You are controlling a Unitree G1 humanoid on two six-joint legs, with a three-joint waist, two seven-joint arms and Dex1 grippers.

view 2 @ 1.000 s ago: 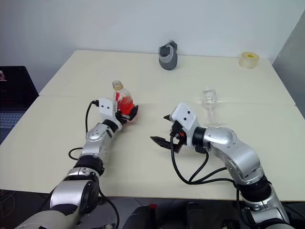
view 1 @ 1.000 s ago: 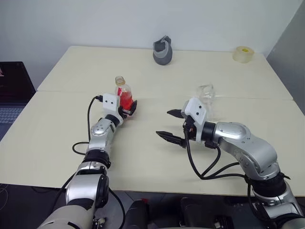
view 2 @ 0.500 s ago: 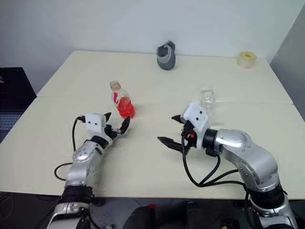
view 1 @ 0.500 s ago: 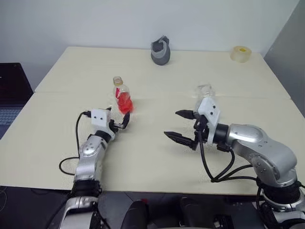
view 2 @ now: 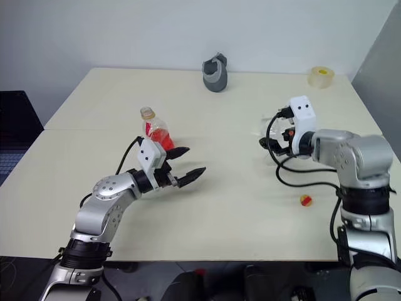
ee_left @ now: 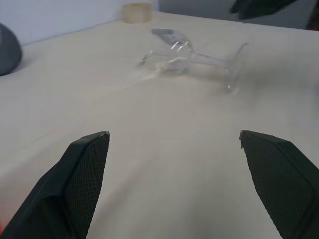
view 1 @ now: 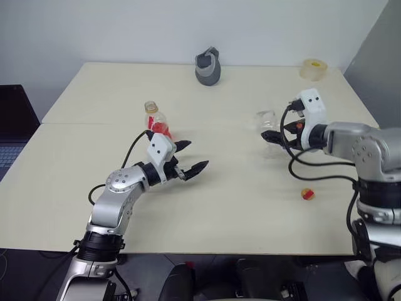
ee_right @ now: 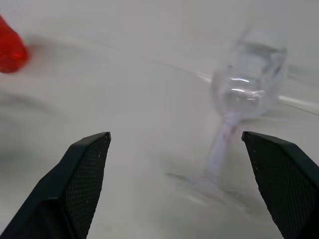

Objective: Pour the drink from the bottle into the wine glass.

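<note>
You get bright, even light from above; shadows on the counter (view 1: 238, 207) are soft. The wine glass (ee_right: 244, 94) looks blurred in your right wrist view.
</note>
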